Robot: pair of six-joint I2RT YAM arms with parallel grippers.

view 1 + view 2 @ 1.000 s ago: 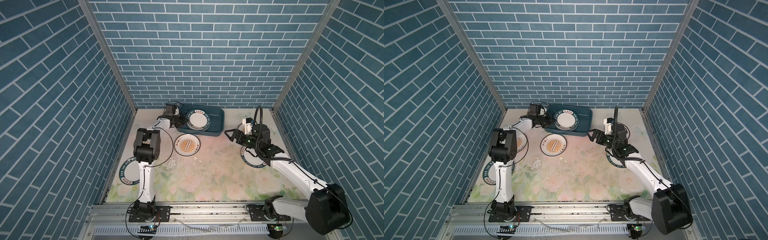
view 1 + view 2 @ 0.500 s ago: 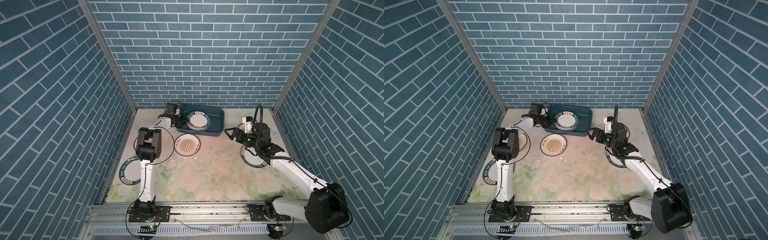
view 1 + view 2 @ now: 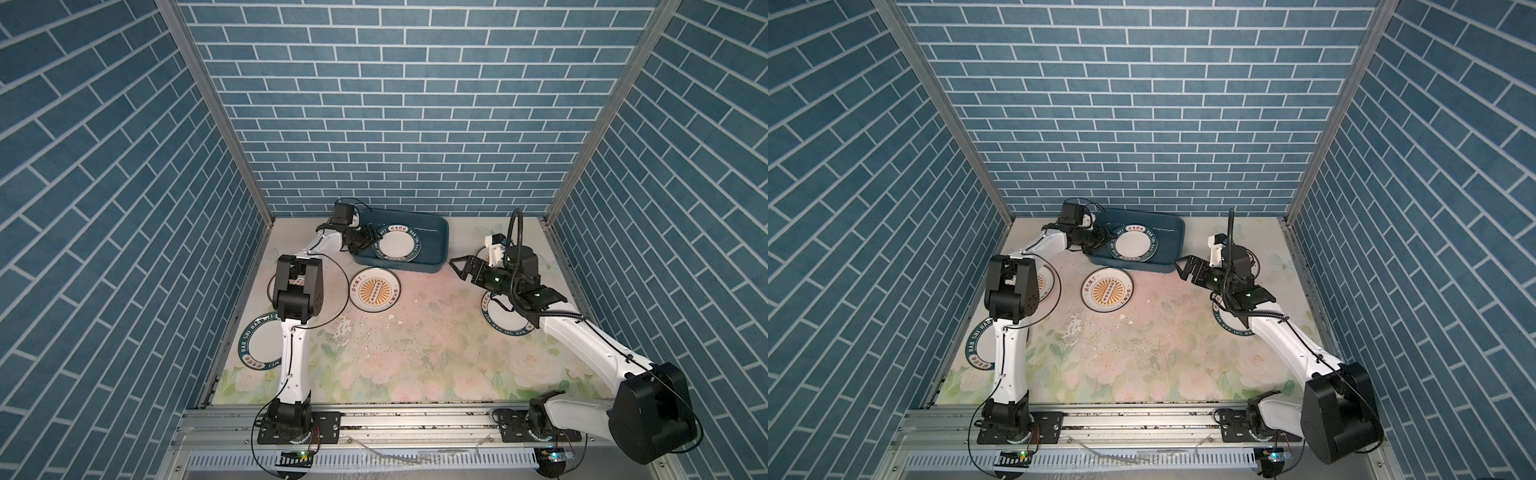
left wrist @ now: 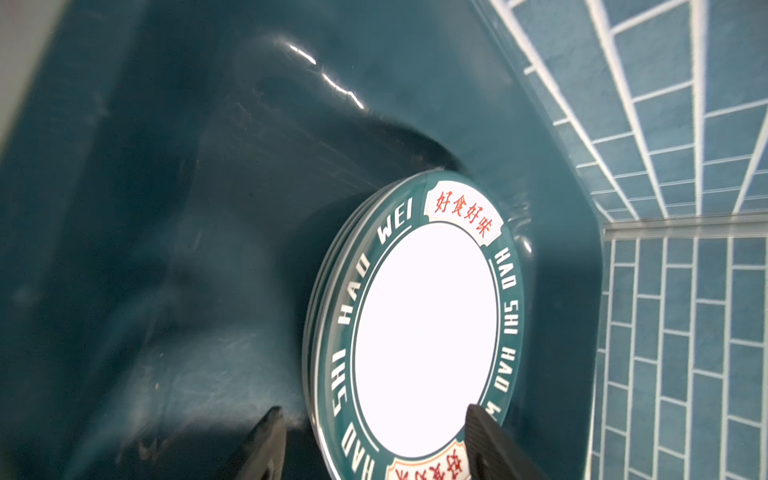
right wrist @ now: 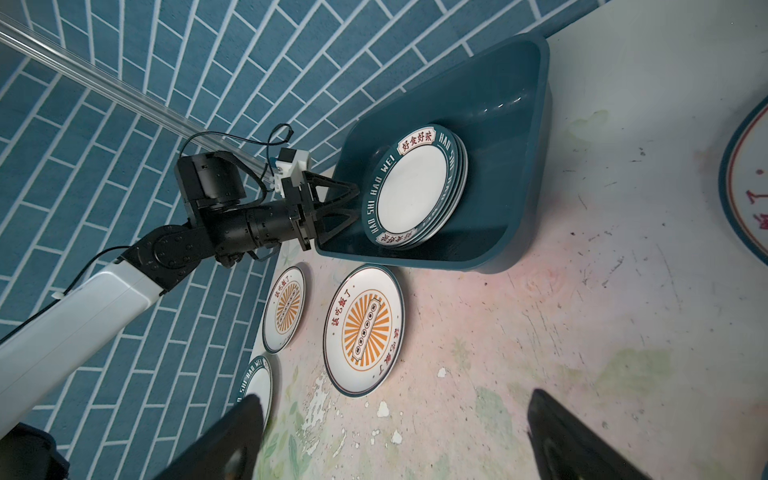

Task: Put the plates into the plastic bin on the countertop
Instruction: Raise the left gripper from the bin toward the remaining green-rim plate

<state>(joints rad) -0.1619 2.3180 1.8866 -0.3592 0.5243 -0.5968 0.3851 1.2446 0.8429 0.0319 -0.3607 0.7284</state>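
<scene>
Round white plates with green lettered rims are lying stacked face-up in the nine o'clock end of the dark teal plastic bin, its length running nine-to-three. The left claw is gaping astride their edge; the right claw is hanging spread.
</scene>
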